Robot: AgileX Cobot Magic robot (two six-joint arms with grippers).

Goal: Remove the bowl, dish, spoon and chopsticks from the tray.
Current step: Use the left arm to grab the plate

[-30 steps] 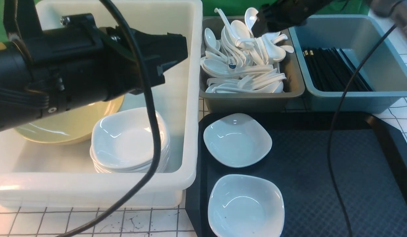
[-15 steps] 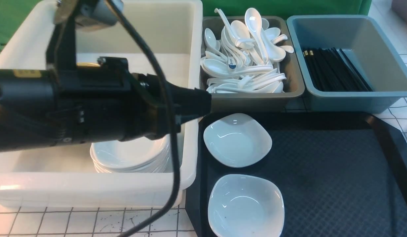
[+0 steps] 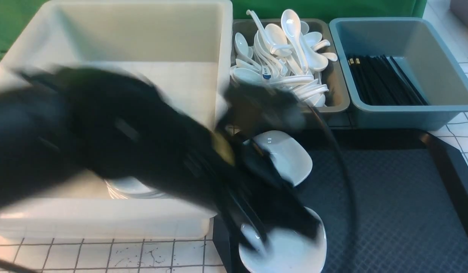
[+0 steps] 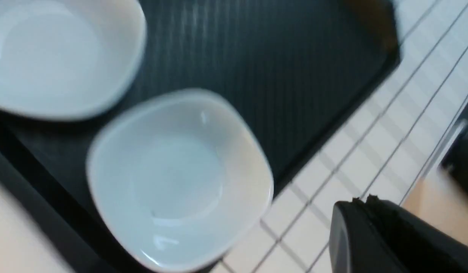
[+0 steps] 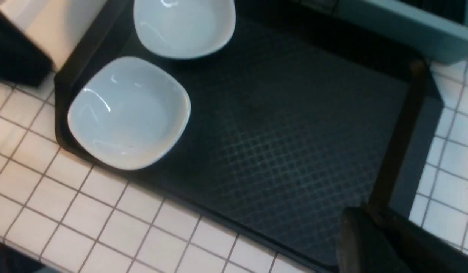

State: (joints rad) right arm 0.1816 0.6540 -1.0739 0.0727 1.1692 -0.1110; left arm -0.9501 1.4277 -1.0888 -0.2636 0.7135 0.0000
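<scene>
**Two white dishes left on the tray; left arm is over the near one**

At the far left stands the white bin (image 3: 218, 57), with a stack of white dishes (image 3: 131, 187) showing at its front under the left arm (image 3: 105, 140). The arm is smeared by motion blur and reaches across the bin's corner onto the left end of the tray (image 3: 389, 197). The left gripper (image 4: 364, 199) has its fingers pressed together and holds nothing. In its wrist view it sits just off the near dish (image 3: 294, 250), above the tiled table beside the tray's edge.

The far dish (image 3: 290, 157) lies just behind the near one on the same end of the tray, half hidden by the arm. The rest of the diamond-textured surface is bare. The mustard bowl shows in no view. It is not on the tray, and the blur covers much of the white bin.

Beyond the tray, the grey bin (image 3: 334, 76) is heaped with white spoons (image 3: 290, 38), and the blue bin (image 3: 408, 113) holds the black chopsticks (image 3: 385, 79). The right gripper (image 5: 366, 231) is out of the front view. Its fingers are closed and empty, high over the tray's right end.

The step in hand looks like fetching a dish for the white bin. The next move calls for spreading the left fingers, settling them over the near dish's rim, pinching, and lifting it clear of its neighbour.
</scene>
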